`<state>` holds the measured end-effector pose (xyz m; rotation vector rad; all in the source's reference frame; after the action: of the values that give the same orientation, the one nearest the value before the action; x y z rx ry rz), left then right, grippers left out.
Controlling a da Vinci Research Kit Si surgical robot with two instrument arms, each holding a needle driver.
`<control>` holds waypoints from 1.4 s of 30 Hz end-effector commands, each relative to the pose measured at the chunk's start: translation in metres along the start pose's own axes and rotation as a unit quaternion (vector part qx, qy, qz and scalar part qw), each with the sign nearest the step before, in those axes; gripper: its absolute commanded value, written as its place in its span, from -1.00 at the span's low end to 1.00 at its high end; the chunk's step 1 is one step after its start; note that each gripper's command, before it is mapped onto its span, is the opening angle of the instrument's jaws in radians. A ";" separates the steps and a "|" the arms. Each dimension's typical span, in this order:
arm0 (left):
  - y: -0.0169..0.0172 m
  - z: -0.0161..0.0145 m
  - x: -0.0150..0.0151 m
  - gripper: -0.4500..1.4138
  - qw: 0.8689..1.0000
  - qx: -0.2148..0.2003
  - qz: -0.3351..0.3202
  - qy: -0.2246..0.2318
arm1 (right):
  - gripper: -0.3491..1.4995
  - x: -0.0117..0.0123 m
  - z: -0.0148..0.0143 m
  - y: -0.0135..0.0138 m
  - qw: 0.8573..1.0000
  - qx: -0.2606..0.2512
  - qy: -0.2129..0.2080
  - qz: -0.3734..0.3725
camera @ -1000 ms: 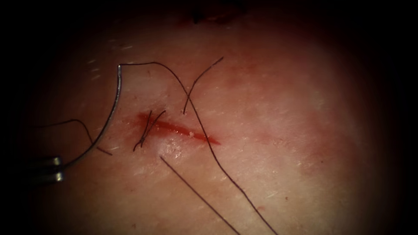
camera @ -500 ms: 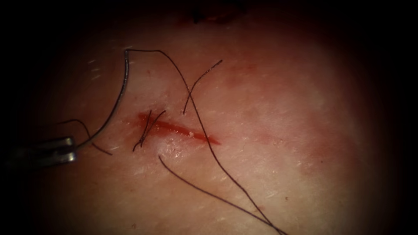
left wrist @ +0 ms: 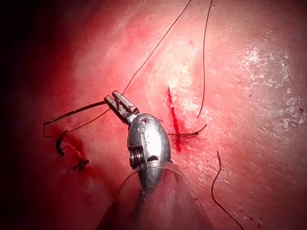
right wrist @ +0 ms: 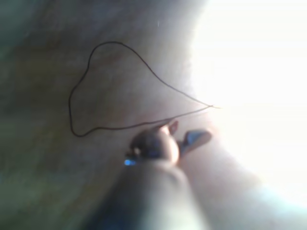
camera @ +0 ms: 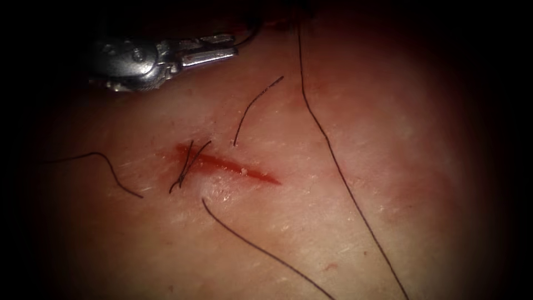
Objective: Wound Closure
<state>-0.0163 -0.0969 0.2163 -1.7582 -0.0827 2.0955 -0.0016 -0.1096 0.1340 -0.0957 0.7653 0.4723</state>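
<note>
Steel jaws of your left tool (camera: 230,47) lie beyond the cut (camera: 227,165), towards its left end. One long thread (camera: 333,161) passes right of the cut, and cut ends (camera: 258,105) lie close around it, beside a stitch (camera: 189,161) at its left end. The left wrist view shows these jaws clamped on the needle (left wrist: 72,114) near one end of its curve, lifted off the tissue (left wrist: 259,96) and well away from the cut. The right wrist view shows your right tool (right wrist: 184,133) spread, holding nothing. The step appears to be moving the needle and its thread aside; any further pull calls for keeping it off the loose ends. The tissue is moist and glistening, with ample room right of the cut.
</note>
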 end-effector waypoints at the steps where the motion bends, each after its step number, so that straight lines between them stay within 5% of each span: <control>1: 0.0017 0.0016 -0.0004 -1.00 1.000 -0.005 -0.006 0.001 | 0.98 0.0002 0.0007 -0.0012 1.000 0.005 0.003 0.007; 12: 0.0030 0.0118 -0.0007 -1.00 0.999 -0.020 -0.029 0.017 | 0.98 0.0011 0.0010 0.0015 0.999 -0.008 0.016 0.028; 21: 0.0056 0.0189 -0.0049 -1.00 0.997 -0.031 -0.070 0.012 | 0.98 0.0014 0.0013 0.0013 0.999 -0.011 0.019 0.029; 24: 0.0064 0.0194 -0.0059 -0.55 0.994 -0.045 -0.099 0.000 | 0.98 0.0016 0.0016 0.0011 0.999 -0.008 0.020 0.030; 31: 0.0067 0.0161 -0.0053 0.08 0.984 -0.061 -0.165 -0.018 | 0.98 0.0023 0.0027 0.0007 0.999 0.000 0.024 0.032; 35: 0.0064 0.0134 -0.0038 0.75 0.970 -0.048 -0.232 -0.057 | 0.98 0.0031 0.0036 0.0016 0.999 0.002 0.029 0.037; 42: 0.0076 0.0105 0.0015 0.82 0.962 -0.062 -0.251 -0.091 | 0.98 0.0048 0.0069 0.0055 0.998 0.001 0.038 0.051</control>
<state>-0.0276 -0.0998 0.2139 -1.4146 -0.6425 1.9042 0.0023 -0.0999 0.1363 -0.0769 0.8385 0.5736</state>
